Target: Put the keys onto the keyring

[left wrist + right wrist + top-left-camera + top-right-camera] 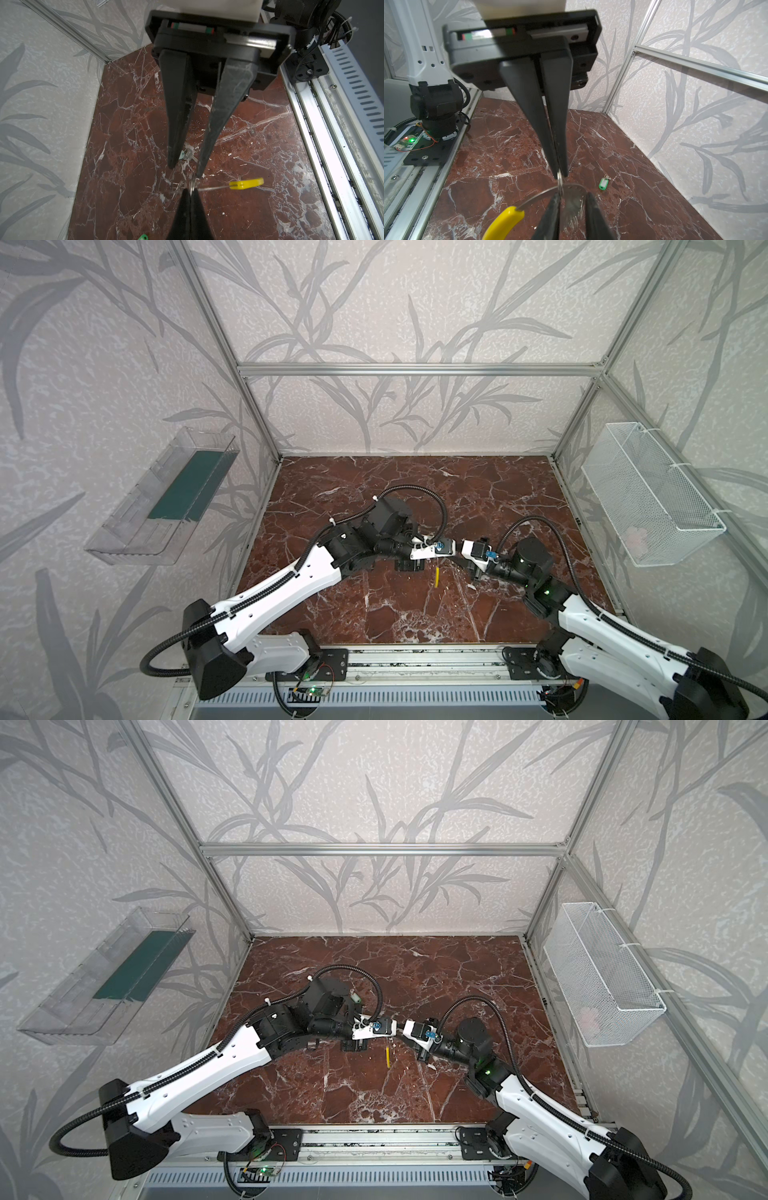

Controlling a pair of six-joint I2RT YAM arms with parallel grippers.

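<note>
One left gripper (pixel 560 176): fingers pressed together on the thin wire of the keyring (pixel 538 196).
One right gripper (pixel 186 171): fingers a narrow gap apart, tips just beside the ring.
Keyring: off the table (pixel 415 497), above its middle, between the two grippers; yellow sleeve (pixel 502 220) hangs on the near side.
Two keys: first key (pixel 602 184) on the table, far and left of the fingertips; second key (pixel 188 155) seen through the right fingers' gap, contact unclear.
Walls: clear tray (pixel 124 539) left, wire basket (pixel 648 497) right.
</note>
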